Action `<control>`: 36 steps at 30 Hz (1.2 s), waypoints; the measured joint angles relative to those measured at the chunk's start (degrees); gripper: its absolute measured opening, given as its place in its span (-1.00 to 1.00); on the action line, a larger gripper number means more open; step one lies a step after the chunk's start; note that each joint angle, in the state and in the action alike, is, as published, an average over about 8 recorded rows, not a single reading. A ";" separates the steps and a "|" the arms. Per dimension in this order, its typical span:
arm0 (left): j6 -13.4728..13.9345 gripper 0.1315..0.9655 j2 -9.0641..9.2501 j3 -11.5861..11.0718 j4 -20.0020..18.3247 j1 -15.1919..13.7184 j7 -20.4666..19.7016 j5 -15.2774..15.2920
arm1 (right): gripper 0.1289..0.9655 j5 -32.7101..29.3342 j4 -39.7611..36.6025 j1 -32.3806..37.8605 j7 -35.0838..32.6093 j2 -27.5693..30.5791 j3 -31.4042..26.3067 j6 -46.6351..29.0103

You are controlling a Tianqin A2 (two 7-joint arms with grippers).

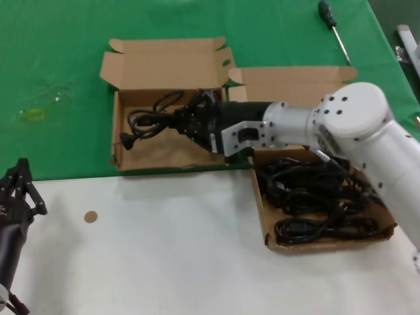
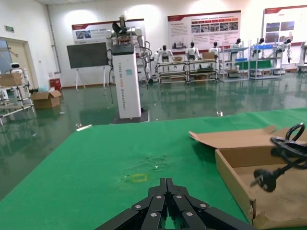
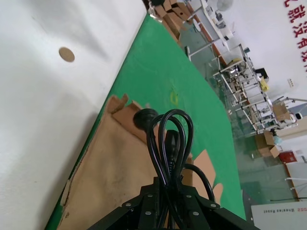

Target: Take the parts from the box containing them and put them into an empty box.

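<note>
Over the empty box (image 1: 170, 147), head view: the right gripper (image 1: 188, 122) is clamped on one cable bundle (image 1: 147, 118); the box containing them (image 1: 262, 223) sits just beside the empty box.
Left wrist view, left gripper (image 2: 165, 184): fingers closed on nothing, parked well clear of the empty box (image 2: 232, 179).
Right wrist view, cable bundle (image 3: 168, 139): loops and plug hang from the right gripper (image 3: 165, 191) above the empty box (image 3: 110, 163) floor.
Release procedure: lower until the plug is below the walls of the empty box, then open.
</note>
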 joint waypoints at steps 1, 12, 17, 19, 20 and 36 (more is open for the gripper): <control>0.00 -0.95 0.00 0.00 0.00 0.00 0.00 0.00 | -0.83 0.29 -1.75 0.46 -1.37 -0.74 0.21 0.29; 0.00 -0.95 0.00 0.00 0.00 0.00 0.00 0.00 | -0.83 1.79 -12.74 3.69 -10.61 -4.20 2.11 2.54; 0.00 -0.95 0.00 0.00 0.00 0.00 0.00 0.00 | -0.79 2.08 -14.23 4.21 -12.09 -4.28 2.75 2.93; 0.00 -0.95 0.00 0.00 0.00 0.00 0.00 0.00 | -0.77 2.10 -14.36 4.27 -12.21 -4.18 2.88 2.95; 0.00 -0.95 0.00 0.00 0.00 0.00 0.00 0.00 | -0.76 2.11 -14.36 4.27 -12.19 -4.12 2.94 2.95; 0.00 -0.95 0.00 0.00 0.00 0.00 0.00 0.00 | -0.36 1.89 -7.15 1.51 -6.92 -0.95 3.35 2.47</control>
